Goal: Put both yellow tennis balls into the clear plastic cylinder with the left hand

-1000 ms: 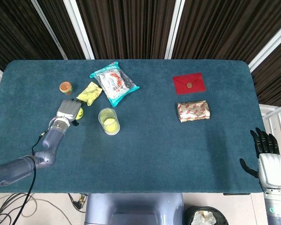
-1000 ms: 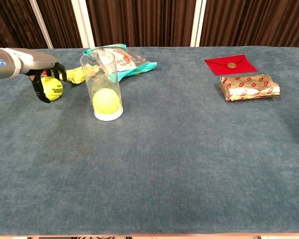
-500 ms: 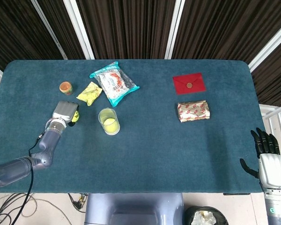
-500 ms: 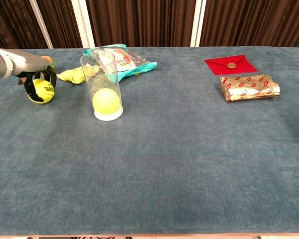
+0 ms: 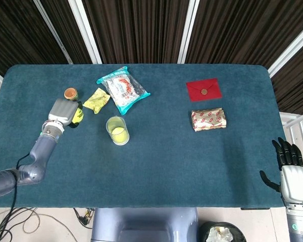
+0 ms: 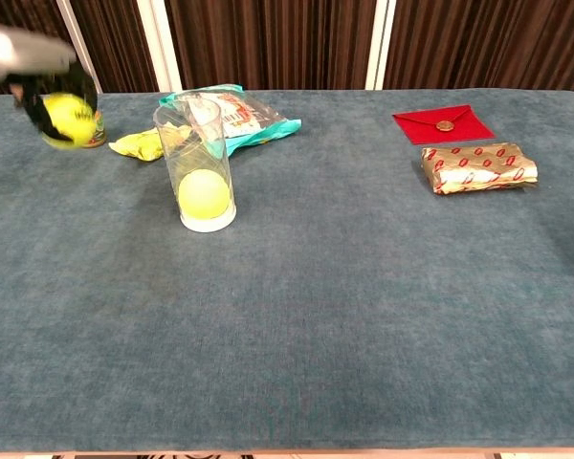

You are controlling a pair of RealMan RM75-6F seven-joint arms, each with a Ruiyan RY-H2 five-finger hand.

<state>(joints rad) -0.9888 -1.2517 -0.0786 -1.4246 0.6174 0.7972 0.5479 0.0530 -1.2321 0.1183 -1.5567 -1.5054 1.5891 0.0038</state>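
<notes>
My left hand [image 5: 62, 111] grips a yellow tennis ball [image 6: 67, 119] and holds it lifted above the table, left of the clear plastic cylinder [image 6: 195, 163]. In the head view the ball [image 5: 77, 115] peeks out at the hand's right side. The cylinder [image 5: 117, 130] stands upright with the other yellow tennis ball [image 6: 204, 193] at its bottom. My right hand [image 5: 291, 171] hangs off the table's right front corner, fingers apart, holding nothing.
A small orange cup [image 5: 70, 93], a yellow crumpled packet [image 5: 96, 99] and a teal snack bag [image 5: 122, 89] lie behind the cylinder. A red envelope [image 5: 203, 89] and a gold wrapped pack [image 5: 208, 119] sit at the right.
My left hand closed on the tennis ball, drew it left along the table, then lifted it up. The right hand stayed where it was.
</notes>
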